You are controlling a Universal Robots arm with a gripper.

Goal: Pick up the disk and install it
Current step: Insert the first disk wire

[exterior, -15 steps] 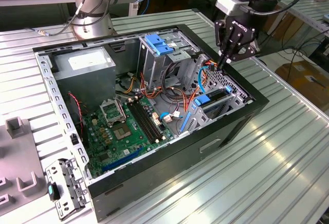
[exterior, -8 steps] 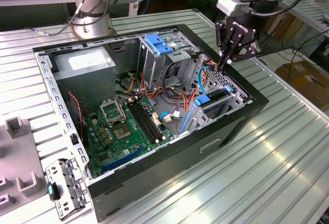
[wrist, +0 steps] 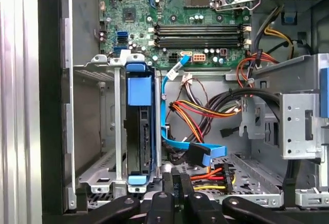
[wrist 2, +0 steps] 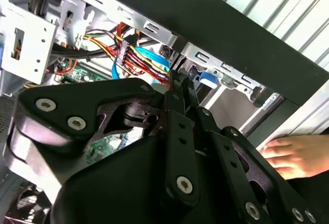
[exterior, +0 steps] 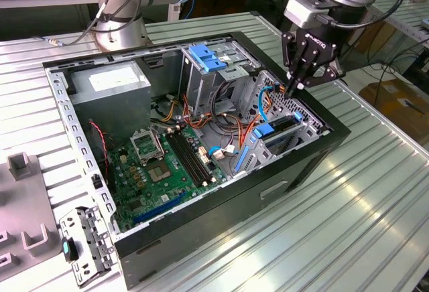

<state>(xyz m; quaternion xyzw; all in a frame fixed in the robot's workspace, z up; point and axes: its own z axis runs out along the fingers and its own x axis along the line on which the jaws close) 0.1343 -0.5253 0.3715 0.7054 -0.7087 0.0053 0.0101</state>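
The disk [wrist: 140,131] stands on edge in a slot of the metal drive cage inside the open computer case [exterior: 315,155], its blue bracket [wrist: 139,89] framing it. In the exterior view the disk [exterior: 269,132] sits at the case's right end. My gripper [exterior: 295,89] hangs just above that end, fingers nearly together. In the first wrist view the gripper [wrist: 174,180] is beside the disk's slot, over the blue and orange cables [wrist: 198,154]. The second wrist view has the gripper [wrist 2: 181,82] close to a blue tab [wrist 2: 208,77] on the cage.
The case holds a green motherboard [exterior: 167,165], a grey power supply box [exterior: 110,81] and an upper cage with a blue latch [exterior: 204,57]. A person's hand [wrist 2: 290,154] rests outside the case wall. A loose metal bracket [exterior: 84,245] lies on the table at the exterior view's left.
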